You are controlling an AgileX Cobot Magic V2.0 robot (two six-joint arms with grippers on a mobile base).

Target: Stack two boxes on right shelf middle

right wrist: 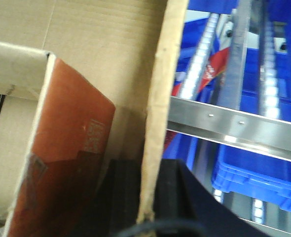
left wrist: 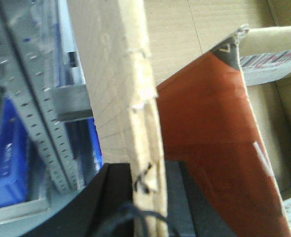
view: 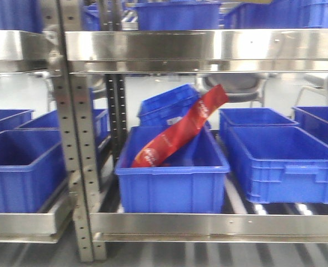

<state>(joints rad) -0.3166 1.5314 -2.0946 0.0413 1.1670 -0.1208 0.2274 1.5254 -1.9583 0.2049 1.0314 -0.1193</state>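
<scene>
- Left wrist view: box (left wrist: 116, 74) of plain tan corrugated cardboard, open at the top. Its side wall stands edge-on up the middle of the picture, and the top edge is ragged, with small tears and dents.
- Left tool (left wrist: 148, 200) is clamped on that wall, with one black pad on the outer face and one on the inner face.
- Inside the box a reddish-brown panel (left wrist: 204, 138) with a pale cut edge leans across the interior. Its upper corner is frayed. A white printed label (left wrist: 273, 64) shows on a flap behind it; the print is too blurred to read.
- Just left of the held wall stands a perforated grey post (left wrist: 32, 98), with blue plastic low beside it.
- Right wrist view: the box (right wrist: 96, 39) is again tan and fluted, with a thick raw edge. Right tool (right wrist: 150, 200) is closed on this wall, a dark pad on either side.
- The same reddish-brown panel (right wrist: 66, 148) lies inside, with faint printing on it.
- Just right of the wall are a shiny steel lip and roller tracks, with blue bins beyond.
- Front view: only a tan sliver of the box shows at the top edge, no tool in sight. The shelf (view: 219, 223) carries blue bins (view: 172, 178), and a red packet (view: 180, 133) leans in the centre bin. The upper level (view: 208, 47) also carries bins.
- The box is held up at the rack, off the shelf.
</scene>
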